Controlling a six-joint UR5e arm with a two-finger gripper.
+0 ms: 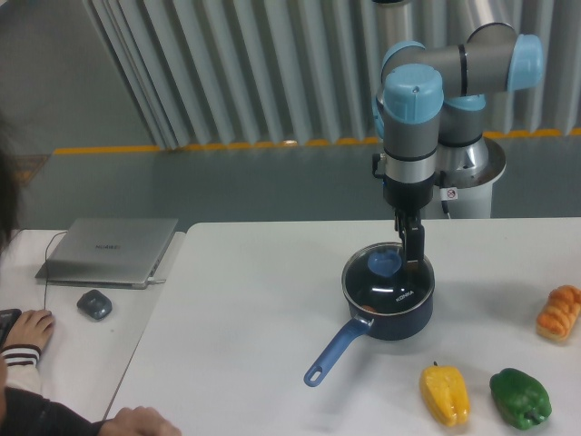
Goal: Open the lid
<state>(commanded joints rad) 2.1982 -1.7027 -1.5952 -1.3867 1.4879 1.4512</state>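
On the white table [254, 300], a little right of its middle, your lid [388, 280] sits flat on the dark blue saucepan [392, 309], its metal rim matching the pan's rim all the way round. You can see the blue knob [382, 263] toward the lid's back-left part and small white lettering nearer the front right.

Your gripper [413, 263] comes straight down from the arm [413, 136] and its dark fingers reach the lid just right of the knob. From this view you cannot tell whether the jaws are spread or closed, or whether they touch the knob at all.

The pan's long handle [334, 352] runs out toward the front left, ending well short of the table's front edge. To the left of the pan you have a broad stretch of bare tabletop. To the front right lie a yellow pepper [445, 393] and a green pepper [520, 398], close together and apart from the pan. An orange item [559, 312] rests at the right edge of view.

Beyond the table's left edge, a lower surface holds a closed laptop [111, 249] and a mouse [93, 304]. A person's hand [31, 326] rests there, and another hand [136, 422] shows at the bottom edge.
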